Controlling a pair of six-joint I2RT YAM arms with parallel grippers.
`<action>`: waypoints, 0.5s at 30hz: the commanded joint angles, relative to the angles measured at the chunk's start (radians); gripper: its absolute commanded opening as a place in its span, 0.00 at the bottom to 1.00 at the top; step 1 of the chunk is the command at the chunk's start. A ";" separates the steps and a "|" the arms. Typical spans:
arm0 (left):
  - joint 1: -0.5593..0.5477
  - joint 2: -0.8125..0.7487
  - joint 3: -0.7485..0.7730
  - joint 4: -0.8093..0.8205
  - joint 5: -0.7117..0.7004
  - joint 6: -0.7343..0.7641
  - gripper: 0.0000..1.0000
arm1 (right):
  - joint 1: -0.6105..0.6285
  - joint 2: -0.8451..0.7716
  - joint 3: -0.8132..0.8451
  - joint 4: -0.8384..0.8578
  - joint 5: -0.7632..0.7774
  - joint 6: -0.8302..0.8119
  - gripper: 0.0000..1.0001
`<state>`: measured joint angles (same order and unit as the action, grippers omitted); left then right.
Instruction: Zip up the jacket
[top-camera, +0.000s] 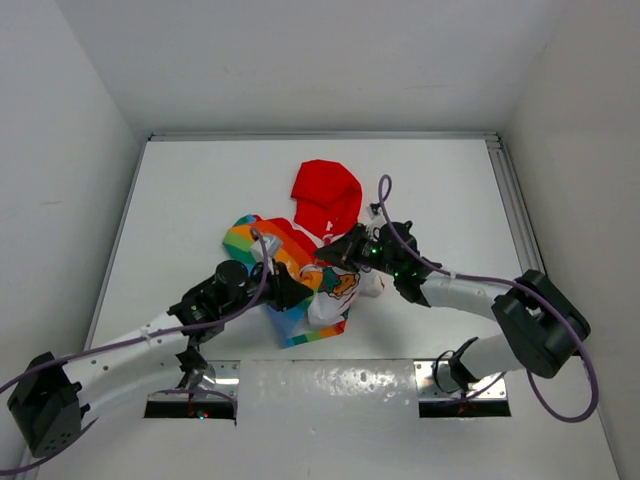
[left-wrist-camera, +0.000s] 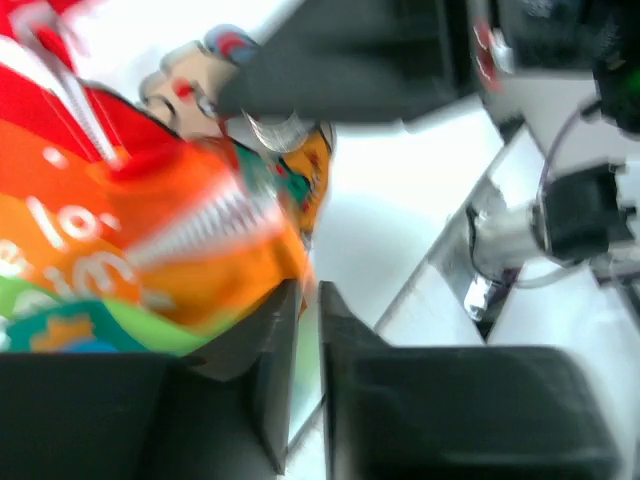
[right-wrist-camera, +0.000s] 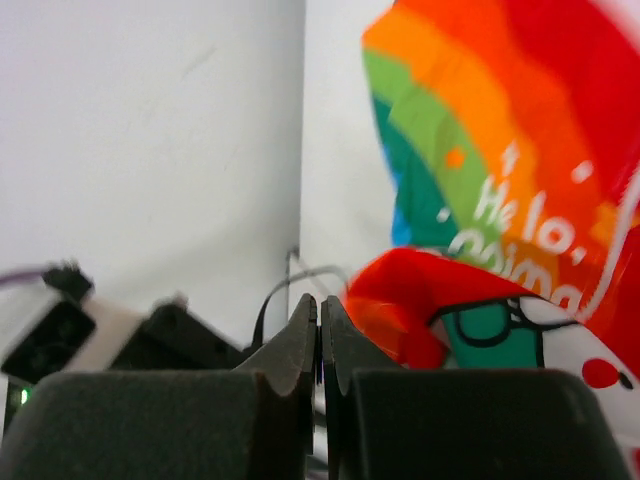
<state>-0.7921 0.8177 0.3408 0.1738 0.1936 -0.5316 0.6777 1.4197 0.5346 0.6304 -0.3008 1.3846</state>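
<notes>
Nearest the arm bases, the left gripper (top-camera: 290, 288) reaches in from the left to the lower side of the jacket (top-camera: 305, 325), which lies bunched in the middle of the white counter (top-camera: 200, 200). In its own wrist view the jaws are drawn almost together, with only a slit between them. The orange and green edge of the cloth runs down to that slit, but motion blur leaves it uncertain whether the jaws are pinching the hem. A line of pale zipper teeth (left-wrist-camera: 205, 225) crosses the rumpled fabric just above. A little farther in, the right gripper (top-camera: 337, 252) comes from the right over the white cartoon print (top-camera: 342, 285). Its jaws are pressed tight together, with red trim lying just beside their tips. I cannot tell whether a pull tab is caught between them. Beyond both grippers the red hood (top-camera: 327, 197) lies flopped toward the back wall. The risks, as I judge them, come from the crumpling. If the two front edges are not drawn straight and taut, the slider may jam on a fold or bite into loose cloth. If the left gripper takes only a thin edge, it may slip once the right arm pulls, and the whole garment would then slide along the counter instead of closing. A pull on trim rather than the tab would only drag fabric.
</notes>
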 joint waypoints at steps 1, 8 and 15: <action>-0.039 -0.052 0.009 -0.114 0.066 -0.010 0.21 | -0.046 -0.054 -0.027 0.157 0.175 -0.044 0.00; -0.039 -0.147 0.024 -0.145 -0.080 -0.064 0.53 | -0.047 -0.172 -0.085 0.081 0.200 -0.110 0.00; 0.055 -0.052 0.024 -0.407 -0.575 -0.346 0.28 | -0.046 -0.290 -0.156 0.039 0.163 -0.133 0.00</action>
<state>-0.8001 0.7147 0.3412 -0.1032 -0.1276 -0.7258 0.6308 1.1950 0.4088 0.6518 -0.1379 1.2903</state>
